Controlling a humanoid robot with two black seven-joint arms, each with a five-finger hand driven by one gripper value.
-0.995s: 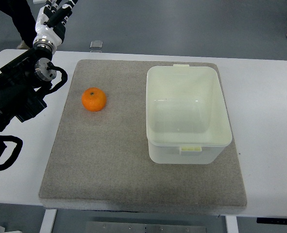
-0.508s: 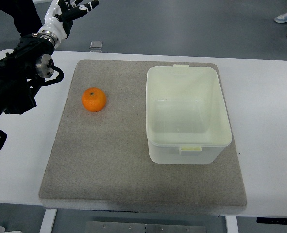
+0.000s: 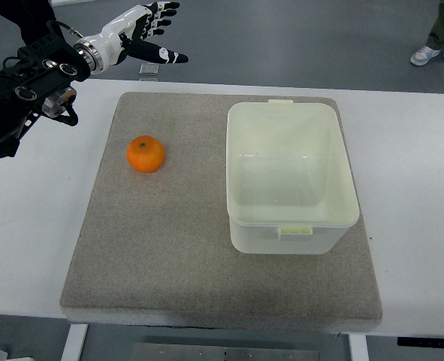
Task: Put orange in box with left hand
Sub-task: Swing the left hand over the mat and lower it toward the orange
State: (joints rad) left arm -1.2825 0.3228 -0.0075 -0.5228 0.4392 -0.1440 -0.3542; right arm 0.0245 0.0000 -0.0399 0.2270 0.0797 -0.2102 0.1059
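1. Reaching in from the left edge, one left hand (image 3: 135, 30) hangs over the table's far edge, fingers (image 3: 161, 54) spread and released, gripping nothing
2. One orange (image 3: 146, 153) sits on the one grey mat (image 3: 169, 256), well apart from the fingertips, nearer the camera and a little left of them, untouched
3. One white box (image 3: 291, 177) stands open on the mat, right of the fingers, holding nothing
4. One person's two shoes show at the far right
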